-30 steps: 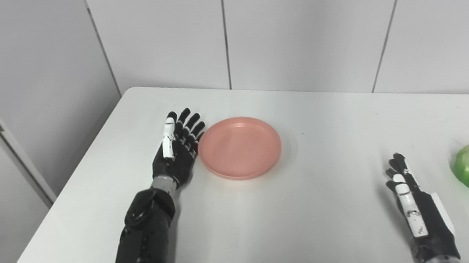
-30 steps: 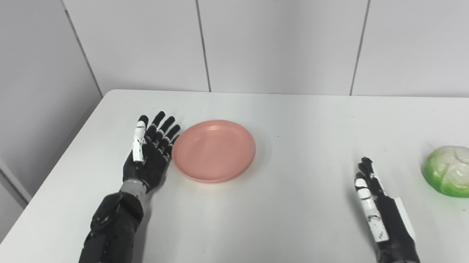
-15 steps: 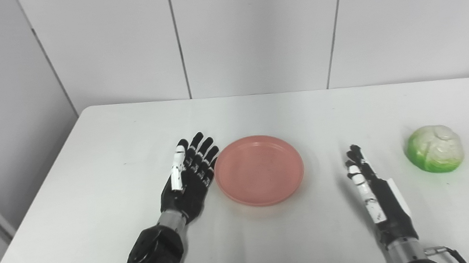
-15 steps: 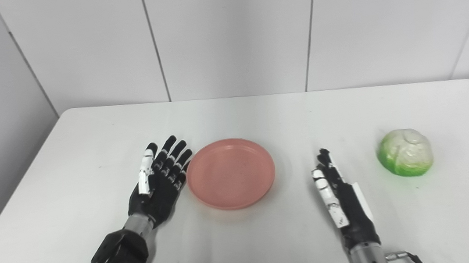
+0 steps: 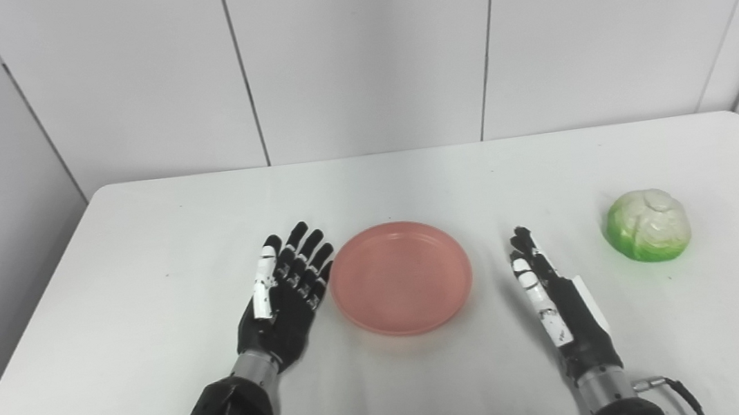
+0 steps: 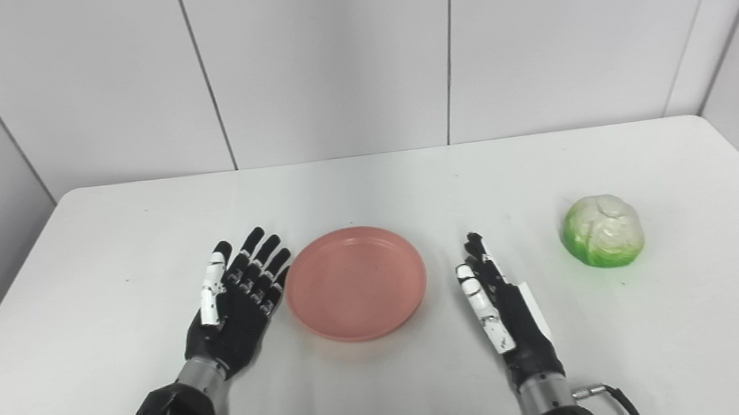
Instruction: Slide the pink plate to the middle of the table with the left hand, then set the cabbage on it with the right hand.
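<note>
The round pink plastic plate [image 5: 400, 278] is seen near the middle of the white table [image 5: 137, 248]. The left hand [image 5: 285, 292], spread and empty, is placed just beside its left rim, maybe touching. The right hand [image 5: 553, 291], fingers straight, w/ nothing held, lies between plate and green-white cabbage [image 5: 648, 225].

1. The left hand [image 5: 282, 297] is held flat, palm up, fingers [image 5: 309, 259] spread and extended forward, nothing grasped.
2. The right hand [image 5: 553, 291] is held on edge, fingers straight, empty.
</note>
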